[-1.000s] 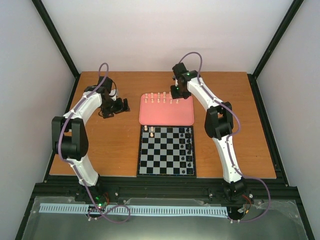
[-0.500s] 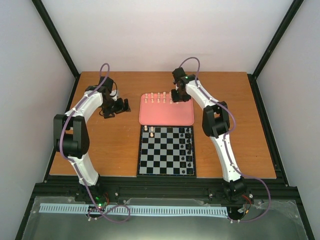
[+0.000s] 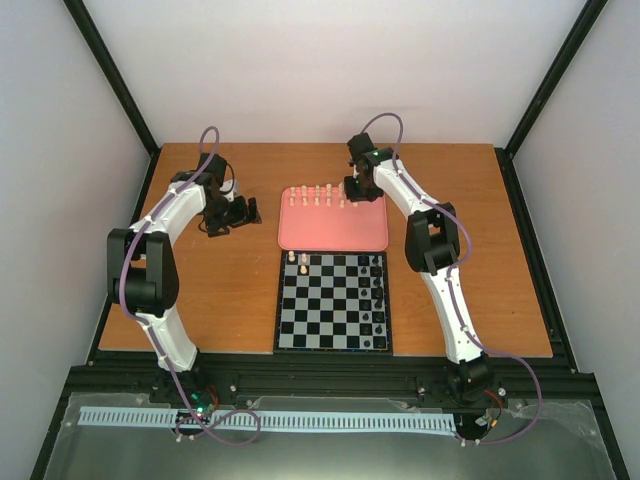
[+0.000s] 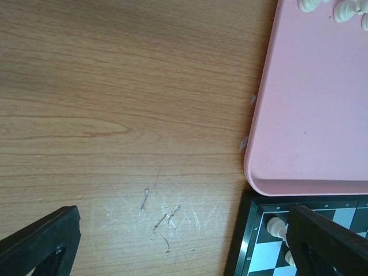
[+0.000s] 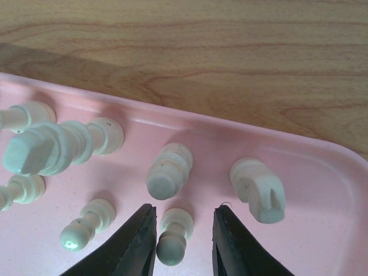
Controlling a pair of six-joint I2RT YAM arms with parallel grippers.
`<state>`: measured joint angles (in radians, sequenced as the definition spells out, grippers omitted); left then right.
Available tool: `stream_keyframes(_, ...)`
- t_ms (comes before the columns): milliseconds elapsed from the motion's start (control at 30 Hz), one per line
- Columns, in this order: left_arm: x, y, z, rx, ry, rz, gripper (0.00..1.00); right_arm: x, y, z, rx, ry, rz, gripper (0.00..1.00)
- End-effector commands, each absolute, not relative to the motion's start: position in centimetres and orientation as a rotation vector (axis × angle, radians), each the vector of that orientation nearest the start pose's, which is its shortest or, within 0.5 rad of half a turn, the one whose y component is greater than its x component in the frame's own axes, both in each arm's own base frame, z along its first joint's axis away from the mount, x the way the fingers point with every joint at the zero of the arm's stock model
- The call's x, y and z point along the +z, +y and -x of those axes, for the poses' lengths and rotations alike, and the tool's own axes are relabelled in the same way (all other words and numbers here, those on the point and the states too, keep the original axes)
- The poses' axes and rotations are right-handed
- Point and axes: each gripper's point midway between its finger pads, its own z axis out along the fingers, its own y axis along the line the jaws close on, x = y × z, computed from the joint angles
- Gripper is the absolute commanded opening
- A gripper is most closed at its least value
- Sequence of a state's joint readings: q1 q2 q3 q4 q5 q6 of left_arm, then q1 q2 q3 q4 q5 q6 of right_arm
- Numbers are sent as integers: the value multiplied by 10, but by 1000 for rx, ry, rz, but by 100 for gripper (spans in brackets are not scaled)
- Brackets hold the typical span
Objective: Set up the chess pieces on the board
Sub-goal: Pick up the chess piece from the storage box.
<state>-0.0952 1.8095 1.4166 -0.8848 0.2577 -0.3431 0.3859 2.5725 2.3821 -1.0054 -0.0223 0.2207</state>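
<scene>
Right hand: We find the right hand (image 3: 352, 190) at the far right corner of the pink tray (image 3: 333, 232). Its two dark fingers (image 5: 141, 241) are narrowly parted on either side of one small pale pawn (image 5: 171, 241). A sliver of tray shows between the pawn and the right-side finger, so nothing is pinched.

Left hand: The left hand (image 3: 238, 212) hangs low over the wooden tabletop (image 3: 220, 300), to the left of the tray. Its fingers are spread wide and carry nothing. From its wrist we see the tray's near left corner and the board's far left corner lying between the two fingertips.

Chess pieces: Most of the pale chess pieces (image 3: 318, 195) stand clustered along the tray's far edge, several of them close around the right hand. We count three more on the board, close together in its far left corner.

Board: The chequered board (image 3: 333, 302) lies flat just on the near side of the tray, their edges close together. We cannot tell whether they touch.

Black pieces: The black pieces (image 3: 377, 290) line the board's two right-hand columns.
</scene>
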Motion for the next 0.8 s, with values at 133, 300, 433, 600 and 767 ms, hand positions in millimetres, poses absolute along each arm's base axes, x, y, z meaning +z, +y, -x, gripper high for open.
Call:
stream_keyframes(133,106,-80,-403,-464,2843,296,100,30,224,-538,211,2800,259,29)
stream_keyframes(300,106,-80,-402,-462,2840,294,100,29,225,-536,219,2807,263,29)
stream_keyframes(433,107,-80,-402,-461,2837,295,100,28,225,-536,220,2810,266,27)
stream_keyframes(600,109,-80,-402,-460,2833,292,100,27,224,-535,213,2816,272,17)
stream_keyframes(767,109,-79,-402,-458,2830,294,100,38,223,-533,212,2810,269,7)
